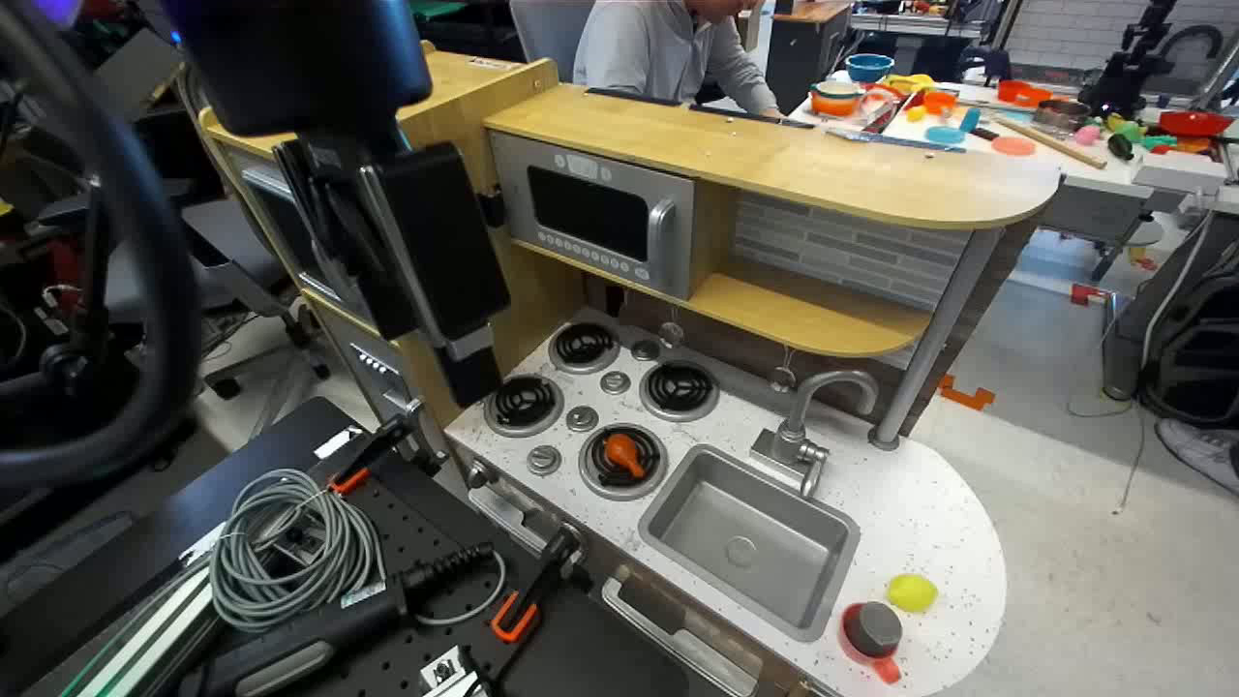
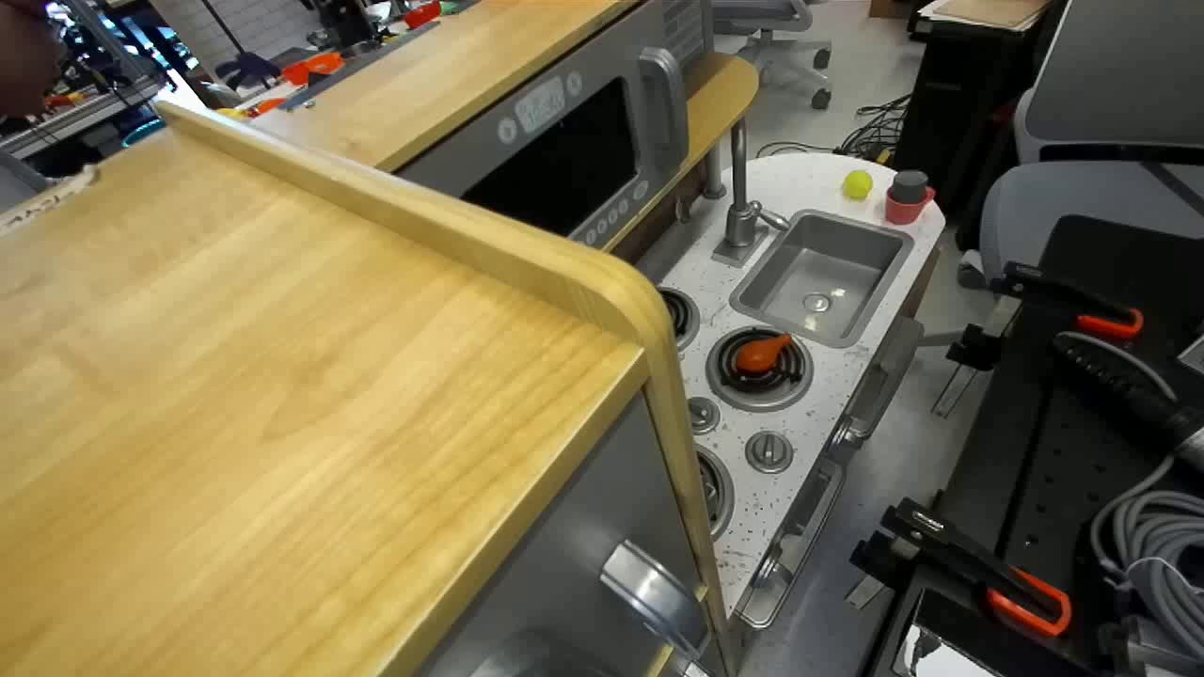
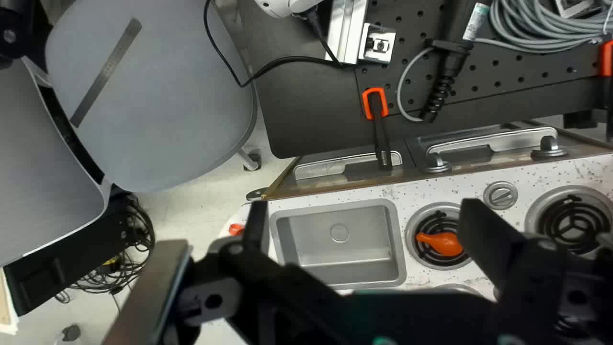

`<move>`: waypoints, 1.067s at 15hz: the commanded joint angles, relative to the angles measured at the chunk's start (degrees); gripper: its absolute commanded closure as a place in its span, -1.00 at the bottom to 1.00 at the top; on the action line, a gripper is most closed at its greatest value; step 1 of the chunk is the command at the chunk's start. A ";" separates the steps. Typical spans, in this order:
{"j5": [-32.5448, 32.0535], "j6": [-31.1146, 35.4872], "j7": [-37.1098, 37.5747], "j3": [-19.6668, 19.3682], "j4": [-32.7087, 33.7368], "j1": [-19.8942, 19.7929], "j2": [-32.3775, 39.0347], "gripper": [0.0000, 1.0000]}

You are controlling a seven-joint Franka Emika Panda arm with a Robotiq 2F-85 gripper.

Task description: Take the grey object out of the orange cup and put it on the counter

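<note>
Object (image 2: pixel 909 185) in the cup (image 2: pixel 905 212) on the counter (image 1: pixel 934 523), sink (image 1: pixel 774 579) between cup and burners (image 1: pixel 679 386).

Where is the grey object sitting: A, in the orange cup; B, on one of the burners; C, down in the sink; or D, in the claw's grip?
A, since both exterior views show the grey object sticking up above the rim of the orange cup, which stands on the counter.
</note>
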 commanded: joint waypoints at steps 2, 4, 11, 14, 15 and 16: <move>-0.52 -0.27 0.51 -0.87 0.13 1.03 -0.01 -1.00; -0.52 -0.27 0.51 -0.87 0.13 1.03 -0.01 -1.00; -0.52 -0.27 0.51 -0.87 0.13 1.03 -0.01 -1.00; -0.52 -0.27 0.51 -0.87 0.13 1.03 -0.01 -1.00; -0.52 -0.27 0.51 -0.87 0.13 1.03 -0.01 -1.00; -0.52 1.00 0.67 -0.95 -0.20 1.08 -0.20 -1.00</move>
